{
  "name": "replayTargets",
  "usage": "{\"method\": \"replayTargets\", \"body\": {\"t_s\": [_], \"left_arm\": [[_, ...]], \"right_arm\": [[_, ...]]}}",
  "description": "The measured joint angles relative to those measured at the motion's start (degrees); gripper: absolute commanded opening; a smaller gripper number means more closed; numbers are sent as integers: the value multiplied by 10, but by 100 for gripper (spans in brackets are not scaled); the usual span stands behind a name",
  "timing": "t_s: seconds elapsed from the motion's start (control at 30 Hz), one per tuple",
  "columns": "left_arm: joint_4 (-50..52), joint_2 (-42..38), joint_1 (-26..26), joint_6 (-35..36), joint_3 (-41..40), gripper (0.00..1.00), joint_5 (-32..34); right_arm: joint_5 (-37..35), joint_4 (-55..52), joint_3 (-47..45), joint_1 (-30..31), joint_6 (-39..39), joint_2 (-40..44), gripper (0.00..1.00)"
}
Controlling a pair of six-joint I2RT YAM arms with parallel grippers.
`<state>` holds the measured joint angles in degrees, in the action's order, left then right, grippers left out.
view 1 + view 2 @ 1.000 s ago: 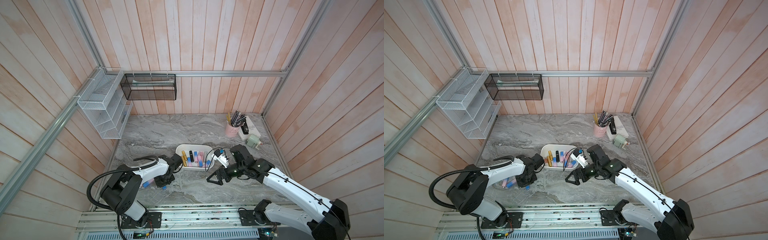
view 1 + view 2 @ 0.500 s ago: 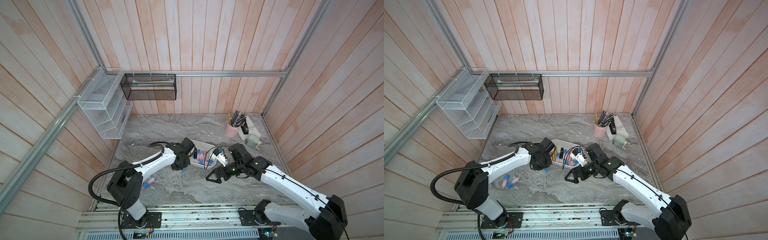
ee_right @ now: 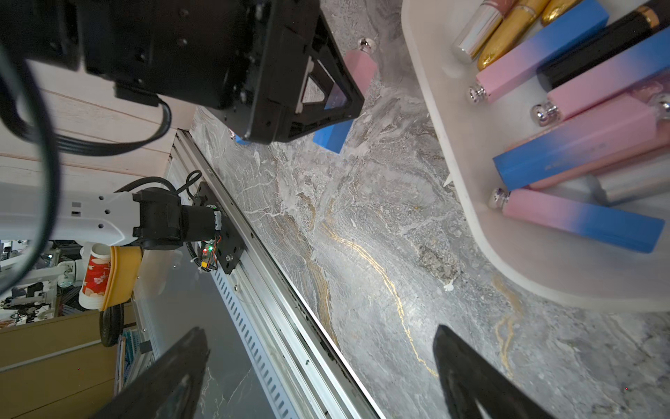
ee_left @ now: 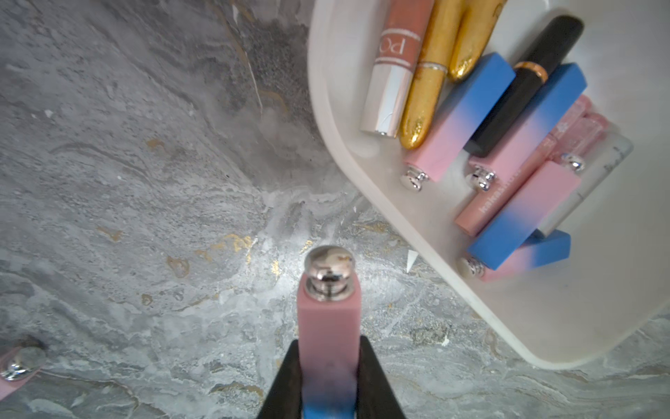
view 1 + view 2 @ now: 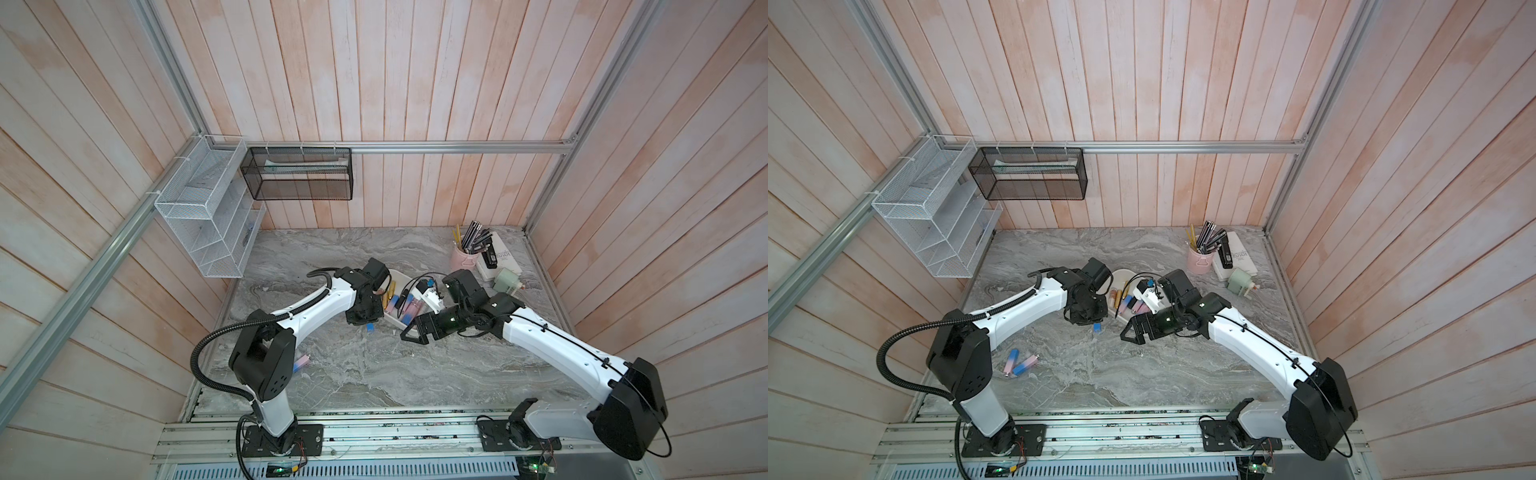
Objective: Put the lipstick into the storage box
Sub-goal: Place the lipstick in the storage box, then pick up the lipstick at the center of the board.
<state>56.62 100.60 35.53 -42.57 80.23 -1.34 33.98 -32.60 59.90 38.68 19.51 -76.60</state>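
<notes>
One lipstick [image 4: 328, 308] in left tool [image 4: 328, 342], two loose lipsticks [image 5: 1025, 365], one storage box [image 4: 580, 323]

The lipstick [image 4: 328, 326] fades pink to blue (storage box [image 4: 331, 119]: white).

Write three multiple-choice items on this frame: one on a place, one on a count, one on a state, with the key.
1. Where is the pink-to-blue square lipstick tube that the left hand holds?
A) inside the white rounded plastic storage box
B) in the right hand
C) outside the box, over the grey marble tabletop

2. How many gold glitter tubes lie in the box?
A) two
B) one
C) four

3. How is the right hand?
A) shut on the tube
B) open, empty
C) shut on the box's rim

Key:
1 C, the left wrist view shows marble beneath the tube, the box aside.
2 A, two lie side by side there.
3 B, it stands wide with nothing in it.
</notes>
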Motion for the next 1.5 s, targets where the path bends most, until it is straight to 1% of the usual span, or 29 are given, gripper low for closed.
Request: {"method": "replayTargets", "body": {"t_s": [0.23, 0.33, 0.5, 0.67, 0.73, 0.8, 0.83, 0.87, 0.9, 0.97, 1.07, 1.1, 1.2, 1.27, 1.37, 1.5], "left_arm": [[5, 7, -19, 36, 56, 9, -21], [-5, 38, -22, 47, 98, 9, -31], [-32, 119, -22, 62, 159, 9, -51], [-50, 172, -22, 68, 186, 11, -66], [-50, 183, -22, 72, 198, 14, -71], [-52, 191, -22, 75, 209, 21, -73], [-53, 192, -22, 76, 211, 25, -74], [-54, 192, -22, 76, 211, 33, -74], [-55, 192, -22, 77, 212, 39, -74], [-56, 192, -22, 76, 212, 43, -74], [-57, 192, -21, 73, 212, 51, -73], [-57, 190, -21, 72, 211, 51, -71], [-57, 174, -21, 68, 198, 51, -56], [-61, 142, -22, 61, 163, 51, -39], [-64, 53, -32, 38, 68, 52, -11], [-57, -83, -70, -8, -74, 54, 25]], "right_arm": [[-14, 0, 44, -1, 1, -34, 98], [-19, 0, 47, -2, 1, -35, 98], [-30, -1, 46, -2, 7, -30, 98], [-41, -2, 32, -4, 16, 7, 98], [-44, -2, 24, -5, 19, 23, 98], [-45, -4, 16, -8, 20, 36, 98], [-46, -4, 12, -10, 20, 41, 98], [-46, -5, 9, -12, 20, 45, 98], [-46, -5, 6, -14, 20, 50, 98], [-46, -5, -2, -18, 20, 59, 98], [-45, -8, -14, -23, 19, 71, 98], [-45, -9, -16, -24, 19, 73, 98], [-43, -9, -20, -27, 16, 75, 98], [-39, -9, -21, -29, 13, 75, 98], [-28, -3, -25, -30, 10, 75, 98], [-8, 10, -37, -30, 5, 73, 98]]}}
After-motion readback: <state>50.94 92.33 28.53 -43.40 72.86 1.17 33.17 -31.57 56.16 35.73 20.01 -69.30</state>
